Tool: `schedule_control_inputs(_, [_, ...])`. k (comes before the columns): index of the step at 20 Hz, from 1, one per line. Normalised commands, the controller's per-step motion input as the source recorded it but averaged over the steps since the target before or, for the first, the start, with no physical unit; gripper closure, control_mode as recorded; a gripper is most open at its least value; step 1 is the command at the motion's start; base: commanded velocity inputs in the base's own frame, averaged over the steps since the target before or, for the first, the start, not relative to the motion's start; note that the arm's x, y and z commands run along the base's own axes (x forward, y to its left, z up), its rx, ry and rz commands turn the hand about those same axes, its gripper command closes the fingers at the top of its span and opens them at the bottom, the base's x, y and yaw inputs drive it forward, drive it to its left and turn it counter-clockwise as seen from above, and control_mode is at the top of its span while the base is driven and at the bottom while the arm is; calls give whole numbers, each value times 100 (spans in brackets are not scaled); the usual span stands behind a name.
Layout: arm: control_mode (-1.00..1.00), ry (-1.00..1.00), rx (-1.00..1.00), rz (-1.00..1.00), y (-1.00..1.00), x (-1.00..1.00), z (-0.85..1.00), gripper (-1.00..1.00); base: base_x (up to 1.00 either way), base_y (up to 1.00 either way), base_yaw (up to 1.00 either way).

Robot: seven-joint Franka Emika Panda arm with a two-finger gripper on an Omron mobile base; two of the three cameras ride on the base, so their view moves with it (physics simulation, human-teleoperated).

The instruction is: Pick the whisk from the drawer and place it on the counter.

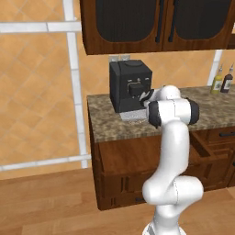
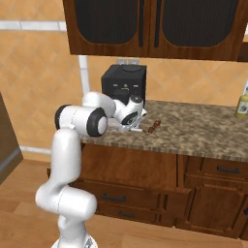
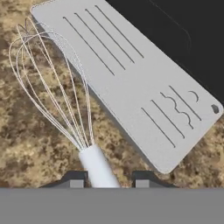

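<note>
Hand (image 3: 106, 180), two small dark fingers with the slim pale whisk (image 3: 65, 109) handle between them, looks open around it; the wire head lies low over the speckled brown-grey granite counter (image 3: 30, 144), beside the coffee machine's grey slotted tray (image 3: 131, 83); likely placing.

Counter (image 2: 203, 126) with coffee machine (image 2: 123, 85), bottles (image 1: 222, 81)

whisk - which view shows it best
The hand view: the whisk fills the frame, wire head over the counter beside the grey tray, handle between the fingertips. The right base view shows a small brown bit beside the gripper.
</note>
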Motion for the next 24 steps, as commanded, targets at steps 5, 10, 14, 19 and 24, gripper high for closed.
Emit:
schedule_control_inputs(5, [-100, -17, 0, 0, 0, -30, 71, -100, 0, 0, 0])
schedule_control_inputs(10, [-100, -21, 0, 0, 0, -70, 96, -100, 0, 0, 0])
schedule_control_inputs(14, [-100, -29, 0, 0, 0, -100, 67, -100, 0, 0, 0])
schedule_control_inputs(19, [-100, -34, -5, 0, 8, -100, 70, -100, 0, 0, 0])
schedule_control_inputs(24, [-100, -28, -2, 0, 0, -94, 81, -100, 0, 0, 0])
